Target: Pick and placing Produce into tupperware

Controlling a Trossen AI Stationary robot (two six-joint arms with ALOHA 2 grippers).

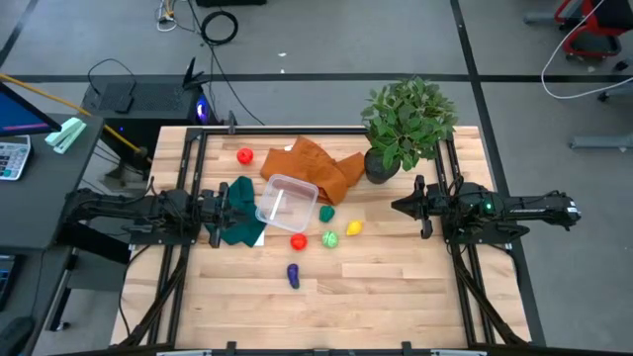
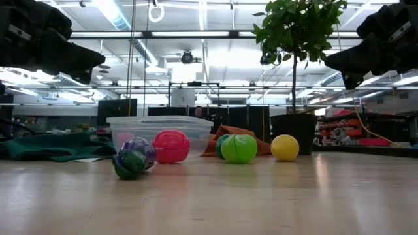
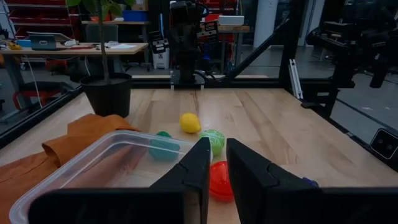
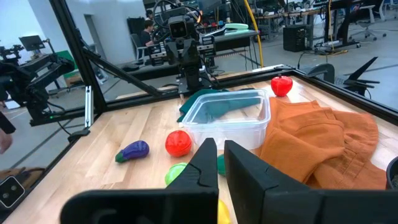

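Observation:
The clear tupperware [image 1: 287, 201] stands mid-table, its near-left part on a dark green cloth [image 1: 237, 220] and its far side against an orange cloth [image 1: 315, 166]. Produce lies loose on the wood: one red piece [image 1: 244, 155] far left, and a green [image 1: 326, 212], a yellow [image 1: 353, 227], a yellow-green [image 1: 329, 238], a second red [image 1: 298, 241] and a purple piece [image 1: 293, 275] on the near right. My left gripper [image 1: 226, 211] hovers level at the box's left, shut and holding nothing. My right gripper [image 1: 398, 206] hovers level to the right of the produce, shut and holding nothing.
A potted plant [image 1: 406, 124] stands at the far right, beside the orange cloth. Black frame rails [image 1: 193, 168] run along both sides of the table. Bare wood [image 1: 396, 287] spans the near half, around the purple piece.

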